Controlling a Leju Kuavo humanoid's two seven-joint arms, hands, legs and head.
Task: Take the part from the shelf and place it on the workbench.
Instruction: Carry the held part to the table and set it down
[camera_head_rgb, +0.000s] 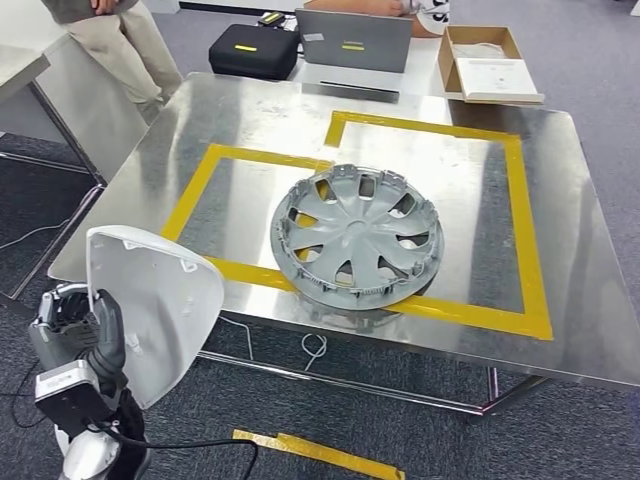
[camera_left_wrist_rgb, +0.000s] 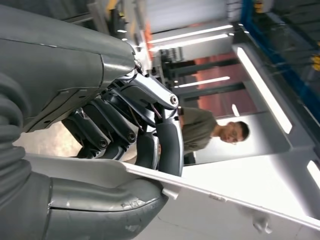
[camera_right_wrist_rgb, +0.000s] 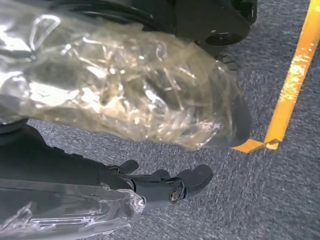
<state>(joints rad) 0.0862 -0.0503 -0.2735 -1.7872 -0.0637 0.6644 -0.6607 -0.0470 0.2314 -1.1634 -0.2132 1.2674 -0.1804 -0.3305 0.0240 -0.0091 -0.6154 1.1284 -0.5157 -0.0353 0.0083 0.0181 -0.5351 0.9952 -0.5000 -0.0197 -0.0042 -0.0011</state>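
- Bench (camera_head_rgb: 249, 120): steel top marked with yellow tape (camera_head_rgb: 521, 230) in two overlapping rectangles. A grey wheel cover (camera_head_rgb: 356, 237) lies flat over the near tape line, straddling the middle where the two rectangles meet.
- Part (camera_head_rgb: 155, 305): white moulded shell, held off the near-left corner of the bench, not yet over the top. It stands roughly on edge, inner face toward the camera. Long axis runs nearly upright in the head view, the broad square end up and the narrower rounded end low and pointing down.
- Left hand (camera_head_rgb: 94, 325): grips the part at its left edge; the wrist view shows the thumb (camera_left_wrist_rgb: 109, 202) on one face and the dark fingers (camera_left_wrist_rgb: 160, 145) curled over the other.
- Right hand (camera_right_wrist_rgb: 170, 187): hangs toward the carpet, fingers loosely extended, holding nothing.
- Step, my reading: carry and set down. Swing the part forward and right over the left rectangle, well apart from the wheel cover. Tip the shell flat before lowering so the rim meets the steel evenly, then loosen the grip only once it rests. Risk: thin edge grip could slip during the tilt.
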